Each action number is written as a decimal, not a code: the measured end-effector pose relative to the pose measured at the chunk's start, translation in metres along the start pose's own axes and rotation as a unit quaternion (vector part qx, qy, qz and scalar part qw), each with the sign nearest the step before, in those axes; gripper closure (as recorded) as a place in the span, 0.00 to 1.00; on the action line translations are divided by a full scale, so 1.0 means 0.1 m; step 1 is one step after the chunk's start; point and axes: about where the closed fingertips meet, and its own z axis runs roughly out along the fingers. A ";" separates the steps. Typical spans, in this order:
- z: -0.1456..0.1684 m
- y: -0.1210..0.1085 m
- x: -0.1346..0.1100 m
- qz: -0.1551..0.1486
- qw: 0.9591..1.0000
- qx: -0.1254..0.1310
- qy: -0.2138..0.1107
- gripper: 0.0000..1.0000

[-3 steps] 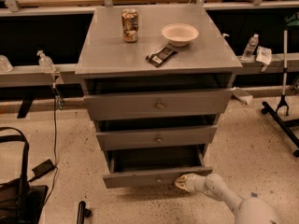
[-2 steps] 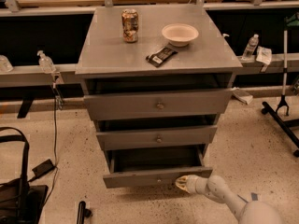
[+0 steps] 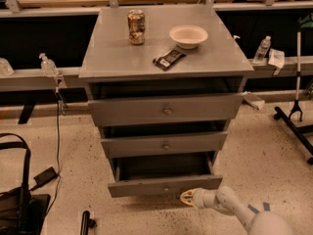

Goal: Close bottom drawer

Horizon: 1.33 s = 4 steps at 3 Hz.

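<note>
**While the slim grey bottom drawer (image 3: 146,186) stands pulled out, the cream-coloured two-finger gripper (image 3: 188,198) is edged leftward along its front**

Compared with a second ago, the gripper is found slightly further left and a touch lower. It is now set just beside the lower edge of the drawer's front panel, right of the small round centre knob (image 3: 167,188). It sits low, beneath the front edge of the grey metal desk (image 3: 112,58) and nearer the front right corner than the left. The gripper is pressed together, but whether the panel is actually touched cannot be told.

No movement of the drawer itself is seen. Its front is held well forward of the mid-sized middle drawer front (image 3: 165,144) and the tall top drawer front (image 3: 166,110), and the dark box behind it is left exposed.

The shift is therefore judged to be positioning rather than pushing, and the closing is taken as not yet begun. A steady push toward the desk's back edge is called for next. Because the gripper is placed off centre, toward the right corner, some skewing or binding of the drawer is to be guarded against.
</note>
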 end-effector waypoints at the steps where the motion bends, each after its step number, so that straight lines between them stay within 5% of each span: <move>1: 0.09 0.01 0.00 -0.003 1.000 -0.016 -0.007 1.00; 4: 0.44 -0.23 -0.12 -0.017 0.999 -0.028 -0.039 1.00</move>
